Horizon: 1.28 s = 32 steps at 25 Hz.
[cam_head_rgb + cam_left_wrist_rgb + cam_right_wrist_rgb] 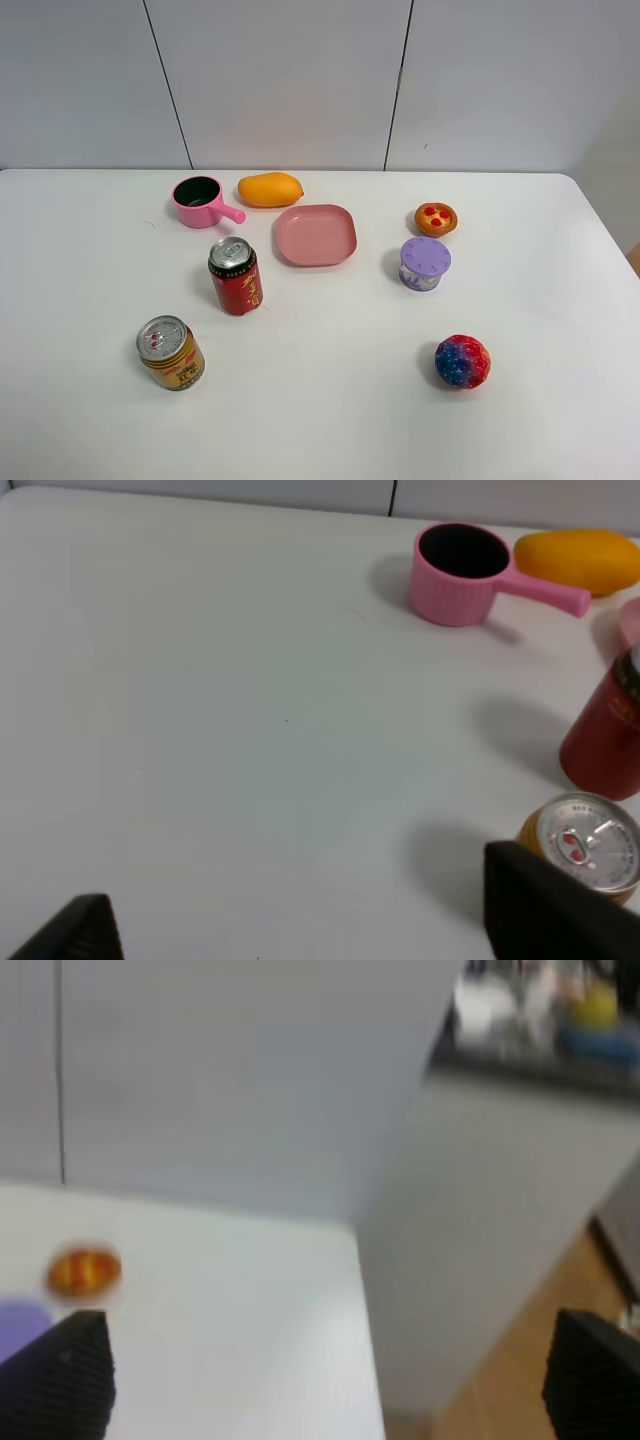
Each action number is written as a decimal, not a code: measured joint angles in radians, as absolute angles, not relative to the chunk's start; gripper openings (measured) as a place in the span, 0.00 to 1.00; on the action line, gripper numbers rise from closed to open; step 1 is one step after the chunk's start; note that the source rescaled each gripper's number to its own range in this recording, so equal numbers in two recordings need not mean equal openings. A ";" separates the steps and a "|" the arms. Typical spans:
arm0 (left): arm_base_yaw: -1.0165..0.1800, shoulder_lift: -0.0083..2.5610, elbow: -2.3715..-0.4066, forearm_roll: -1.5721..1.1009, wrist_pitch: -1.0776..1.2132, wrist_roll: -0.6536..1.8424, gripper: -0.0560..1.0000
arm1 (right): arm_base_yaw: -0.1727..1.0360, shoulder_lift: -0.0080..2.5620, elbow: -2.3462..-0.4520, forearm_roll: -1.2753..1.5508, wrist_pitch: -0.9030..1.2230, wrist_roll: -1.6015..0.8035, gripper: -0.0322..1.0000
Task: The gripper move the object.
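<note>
The red can (236, 277) stands upright on the white table (330, 400), in front of the pink pot (201, 201) and just left of the pink plate (316, 235), with the shorter gold can (170, 352) nearer the front-left edge — neither arm shows in the high view. In the left wrist view the left gripper (300, 930) has its two dark fingertips (545, 910) spread wide with nothing between them, the gold can just beside one and the red can a little beyond it, well apart from the claw. The right gripper (330, 1380) also gapes empty, held high and pointing toward the table's far-right corner — only the small tart (84, 1270) and the purple container (20, 1322) show near it.
</note>
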<state>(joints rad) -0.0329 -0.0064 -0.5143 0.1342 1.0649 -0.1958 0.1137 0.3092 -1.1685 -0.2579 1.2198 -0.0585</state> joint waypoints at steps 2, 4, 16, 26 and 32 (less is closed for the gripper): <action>-0.033 -0.006 -0.514 0.134 1.065 -0.196 1.00 | 0.051 0.261 -1.040 -0.230 1.221 -0.049 0.77; -0.033 -0.006 -0.514 0.134 1.065 -0.196 1.00 | -0.012 0.219 -0.933 -0.193 1.222 -0.049 0.77; -0.033 -0.006 -0.514 0.134 1.066 -0.196 1.00 | -0.069 0.006 -0.541 -0.006 1.110 0.000 0.77; -0.033 -0.006 -0.514 0.134 1.066 -0.196 1.00 | 0.016 -0.003 -0.508 0.000 1.077 0.000 0.77; -0.033 -0.006 -0.514 0.134 1.066 -0.196 1.00 | 0.070 -0.003 -0.505 -0.007 1.060 0.000 0.77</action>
